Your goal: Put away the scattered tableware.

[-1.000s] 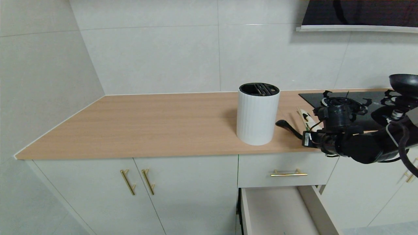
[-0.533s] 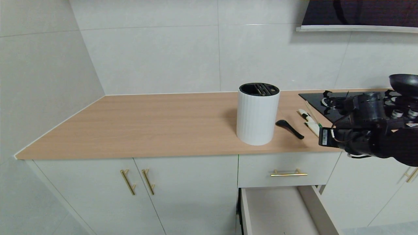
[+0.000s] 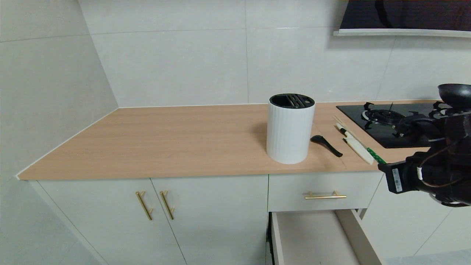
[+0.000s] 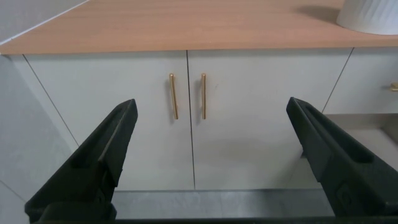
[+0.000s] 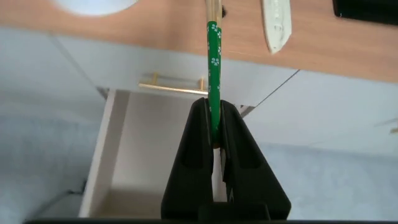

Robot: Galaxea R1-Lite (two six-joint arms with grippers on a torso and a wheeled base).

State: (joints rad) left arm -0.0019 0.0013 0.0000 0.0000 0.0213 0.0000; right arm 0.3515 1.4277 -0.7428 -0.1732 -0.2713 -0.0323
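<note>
A pair of chopsticks with green ends (image 3: 375, 155) (image 5: 213, 62) reaches from the counter's front edge back past a white knife (image 3: 355, 144) (image 5: 277, 22). My right gripper (image 3: 384, 164) (image 5: 214, 127) is shut on the green end, just off the counter edge and above the open drawer (image 3: 312, 235) (image 5: 149, 162). Left of the knife a black spoon (image 3: 326, 144) lies beside the white cylindrical holder (image 3: 290, 132) with its slotted black top. My left gripper (image 4: 211, 155) hangs open and empty in front of the lower cupboard doors (image 4: 186, 124).
A black gas stove (image 3: 382, 119) with a dark pan (image 3: 454, 94) fills the counter's right end. A shut drawer with a gold handle (image 3: 325, 196) (image 5: 177, 89) sits above the open one. The wooden counter (image 3: 165, 140) stretches bare to the left.
My right arm has pulled back to the right and toward the counter's front edge, drawing the chopsticks with it. The spoon, knife and holder have stayed put.
</note>
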